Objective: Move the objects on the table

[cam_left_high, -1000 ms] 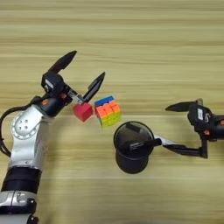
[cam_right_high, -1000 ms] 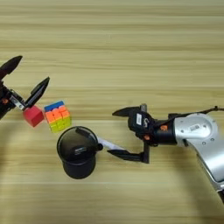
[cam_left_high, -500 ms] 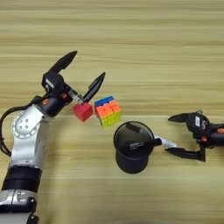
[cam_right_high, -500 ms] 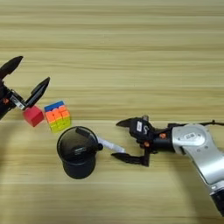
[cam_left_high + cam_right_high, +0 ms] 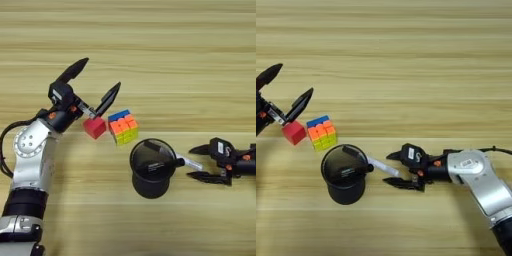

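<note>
At the far left, the left gripper [image 5: 94,84] is seen above and left of the black mesh cup [image 5: 151,168], its two fingers spread wide and holding nothing. The small red cube [image 5: 94,127] is found just under those fingers, up and to the left of the cup, and the multicoloured puzzle cube [image 5: 123,126] is set right beside it, just above the cup's rim. Inside the cup a black marker [image 5: 354,154] is seen leaning, and a white-silver pen [image 5: 384,168] is laid on the table partly behind the cup, its tip reaching out to the right. Just right of the cup, the right gripper [image 5: 392,169] is held at the pen's end with fingers parted, the pen not clamped. Compared with a second ago, the right gripper has been drawn lower and a little away from the cup, while the left gripper is unchanged. All of it is carried by the light-wood table [image 5: 190,60].
</note>
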Controlling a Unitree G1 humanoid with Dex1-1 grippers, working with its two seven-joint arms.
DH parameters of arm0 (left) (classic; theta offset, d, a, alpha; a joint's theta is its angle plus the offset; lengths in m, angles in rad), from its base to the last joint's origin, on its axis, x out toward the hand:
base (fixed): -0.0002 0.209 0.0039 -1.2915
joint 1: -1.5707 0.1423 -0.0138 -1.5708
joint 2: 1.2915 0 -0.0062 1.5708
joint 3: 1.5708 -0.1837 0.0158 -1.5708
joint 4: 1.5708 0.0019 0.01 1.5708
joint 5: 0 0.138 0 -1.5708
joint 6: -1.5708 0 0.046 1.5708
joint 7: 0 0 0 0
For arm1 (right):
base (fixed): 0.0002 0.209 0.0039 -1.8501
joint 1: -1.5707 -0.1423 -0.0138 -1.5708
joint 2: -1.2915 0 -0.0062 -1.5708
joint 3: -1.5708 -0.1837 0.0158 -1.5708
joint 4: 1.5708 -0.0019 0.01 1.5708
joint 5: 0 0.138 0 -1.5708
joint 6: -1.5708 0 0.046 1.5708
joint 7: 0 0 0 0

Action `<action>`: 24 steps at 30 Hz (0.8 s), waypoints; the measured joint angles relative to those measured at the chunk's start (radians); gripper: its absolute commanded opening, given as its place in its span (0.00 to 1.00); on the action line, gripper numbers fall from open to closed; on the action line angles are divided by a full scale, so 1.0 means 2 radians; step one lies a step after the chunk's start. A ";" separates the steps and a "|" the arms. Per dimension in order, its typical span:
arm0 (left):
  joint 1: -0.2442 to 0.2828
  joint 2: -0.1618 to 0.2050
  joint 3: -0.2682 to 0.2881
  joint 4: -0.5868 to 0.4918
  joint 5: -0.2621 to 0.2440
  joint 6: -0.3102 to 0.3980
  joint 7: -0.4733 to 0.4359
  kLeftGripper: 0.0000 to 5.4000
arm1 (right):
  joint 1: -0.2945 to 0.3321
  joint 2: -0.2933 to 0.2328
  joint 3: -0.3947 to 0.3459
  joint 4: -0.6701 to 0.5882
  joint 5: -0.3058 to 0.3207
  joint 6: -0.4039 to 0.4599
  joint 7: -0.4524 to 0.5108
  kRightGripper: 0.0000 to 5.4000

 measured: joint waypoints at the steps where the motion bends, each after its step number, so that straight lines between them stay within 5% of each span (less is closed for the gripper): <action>1: 0.000 0.000 0.000 0.000 0.000 0.000 0.000 1.00 | 0.000 0.001 0.001 0.002 0.000 -0.002 0.000 0.46; 17: 0.000 0.000 0.000 -0.001 0.000 0.000 0.000 1.00 | -0.014 0.016 0.010 0.032 -0.002 -0.023 -0.001 0.16; 24: 0.000 0.000 0.000 -0.001 0.000 0.000 0.000 1.00 | -0.021 0.019 0.009 0.043 -0.002 -0.025 -0.006 0.14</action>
